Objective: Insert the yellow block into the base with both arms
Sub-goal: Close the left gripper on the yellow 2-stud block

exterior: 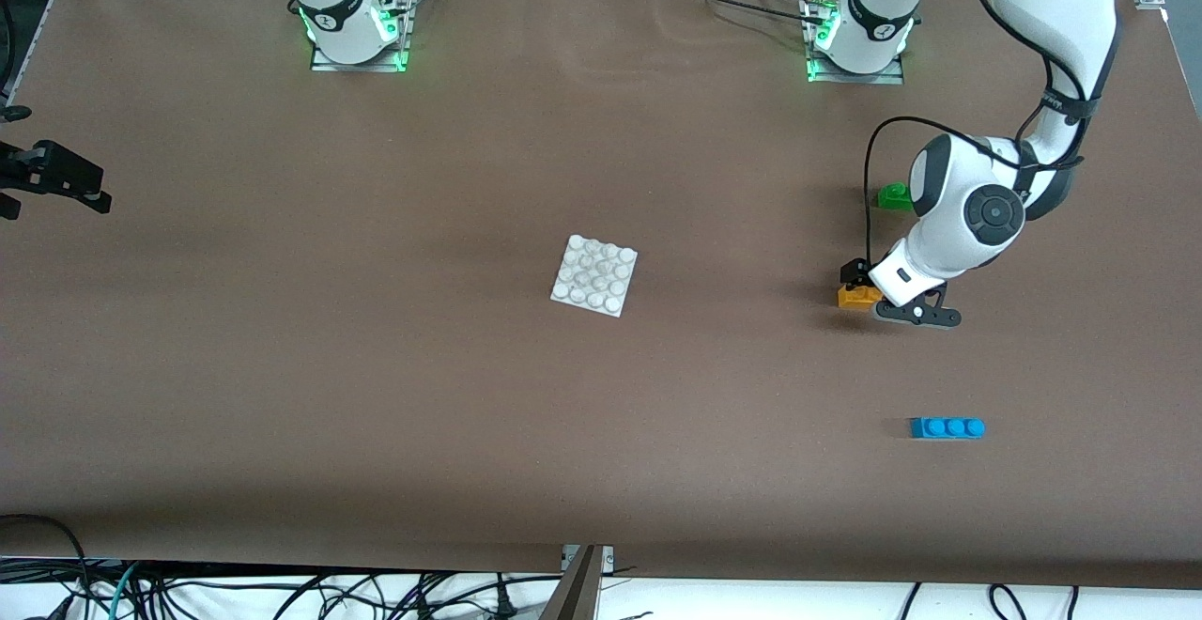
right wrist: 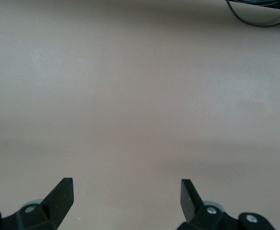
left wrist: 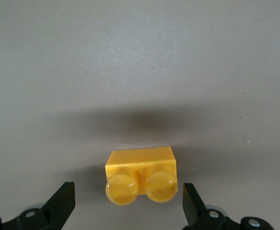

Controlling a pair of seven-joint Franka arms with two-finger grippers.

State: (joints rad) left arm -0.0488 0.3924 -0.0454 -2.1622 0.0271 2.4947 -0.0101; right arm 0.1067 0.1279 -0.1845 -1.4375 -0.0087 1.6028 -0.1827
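Straddling the yellow block [left wrist: 141, 176] at right-centre of the front frame: left gripper [left wrist: 129, 203] wide open, empty, block's long axis spanning the gap. Base [exterior: 594, 275] mid-frame. Right gripper [right wrist: 126, 201] open, waiting.

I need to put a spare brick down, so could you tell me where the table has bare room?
Bare cloth runs from the base to the waiting right gripper, and between the base and the front edge. It is crowded at the left arm's end: the open left gripper straddles the yellow block, with the green brick and blue brick nearby.
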